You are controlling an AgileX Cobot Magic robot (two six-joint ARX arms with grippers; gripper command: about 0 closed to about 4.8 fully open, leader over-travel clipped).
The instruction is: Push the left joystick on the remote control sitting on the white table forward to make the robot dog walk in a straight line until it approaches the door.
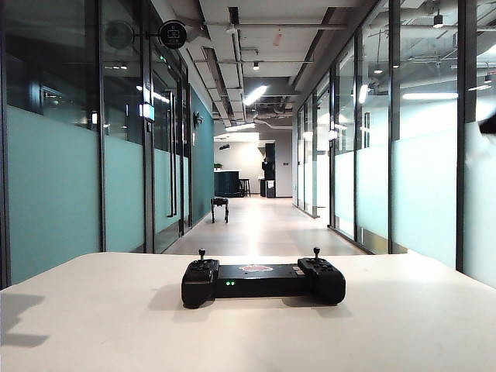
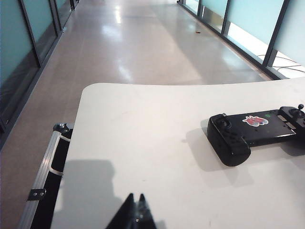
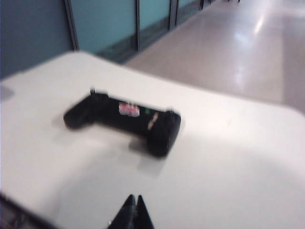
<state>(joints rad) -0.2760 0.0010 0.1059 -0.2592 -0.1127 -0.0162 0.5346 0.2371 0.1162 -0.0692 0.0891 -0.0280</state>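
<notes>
The black remote control (image 1: pixel 263 280) lies flat on the white table (image 1: pixel 101 325), green lights facing the exterior camera. Its left joystick (image 1: pixel 201 253) stands upright and untouched, matched by the stick on the other end (image 1: pixel 316 252). Far down the corridor the small robot dog (image 1: pixel 220 208) stands on the shiny floor. Neither gripper is near the controller. My left gripper (image 2: pixel 136 196) is shut and empty, hovering above the table well short of the remote (image 2: pixel 257 131) and its left joystick (image 2: pixel 222 122). My right gripper (image 3: pixel 135 196) is also shut and empty, back from the blurred remote (image 3: pixel 126 121).
Glass partitions (image 1: pixel 54 178) line both sides of the corridor. An aluminium-edged black case (image 2: pixel 47 176) sits beside the table's left edge. A dark bit of an arm (image 1: pixel 488 124) pokes in at the right border of the exterior view.
</notes>
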